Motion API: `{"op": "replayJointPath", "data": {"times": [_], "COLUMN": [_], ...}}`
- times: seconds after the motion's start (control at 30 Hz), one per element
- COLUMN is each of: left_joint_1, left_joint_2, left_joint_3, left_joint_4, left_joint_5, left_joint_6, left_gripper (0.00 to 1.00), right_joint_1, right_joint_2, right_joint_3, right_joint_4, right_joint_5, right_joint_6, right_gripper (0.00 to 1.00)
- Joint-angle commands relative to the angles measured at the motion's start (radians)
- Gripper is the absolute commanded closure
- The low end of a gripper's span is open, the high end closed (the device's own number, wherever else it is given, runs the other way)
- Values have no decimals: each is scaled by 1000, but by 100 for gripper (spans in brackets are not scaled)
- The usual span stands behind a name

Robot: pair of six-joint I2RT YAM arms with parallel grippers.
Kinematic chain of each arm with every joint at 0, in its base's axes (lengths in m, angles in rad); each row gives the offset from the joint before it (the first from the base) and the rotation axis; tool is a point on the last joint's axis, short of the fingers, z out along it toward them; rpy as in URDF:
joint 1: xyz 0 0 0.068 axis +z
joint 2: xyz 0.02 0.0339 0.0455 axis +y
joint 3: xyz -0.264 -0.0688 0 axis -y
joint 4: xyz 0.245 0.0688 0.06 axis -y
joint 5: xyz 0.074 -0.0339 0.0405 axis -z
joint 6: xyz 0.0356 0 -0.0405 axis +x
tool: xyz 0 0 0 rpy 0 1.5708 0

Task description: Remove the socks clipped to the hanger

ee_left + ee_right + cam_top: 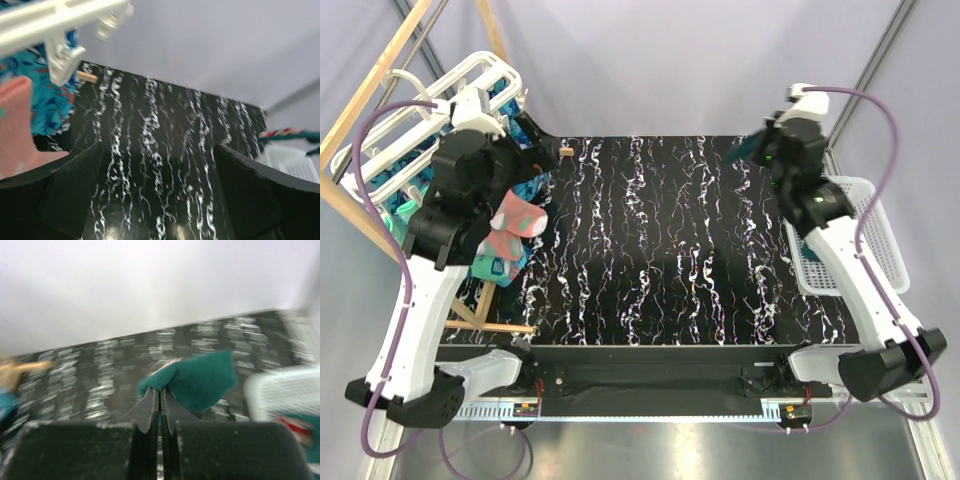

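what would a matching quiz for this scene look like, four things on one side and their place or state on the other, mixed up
Things:
1. left claw
2. right claw
3. white mesh basket
4. hanger

Place or state:
A. shut on a dark teal sock
B. open, nothing between its fingers
C. at the right side of the table
D. far left, with socks hanging on it

Pairs: 1-B, 2-A, 3-C, 4-D
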Motion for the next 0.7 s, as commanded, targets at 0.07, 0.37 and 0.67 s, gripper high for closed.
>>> {"op": "replayJointPath", "data": {"times": [0.07, 0.37, 0.67], "left_joint_1": [-6, -6, -8], "left_joint_2": [-95, -193, -291], "left_joint_3": [-56, -292, -418], "left_joint_4": [34, 145, 228], "left_joint_5": [294, 427, 366], "left_joint_6": [82, 114, 182], "left_gripper": [1, 1, 1], "right_joint_1": [-185, -501, -519], "right_joint_2": [-26, 197, 174], "right_joint_3": [54, -22, 82], "right_joint_4": [-332, -405, -437], "right_joint_5": [243, 173, -40], "right_joint_6": [-62, -12, 40], "right_gripper": [100, 74, 30]}}
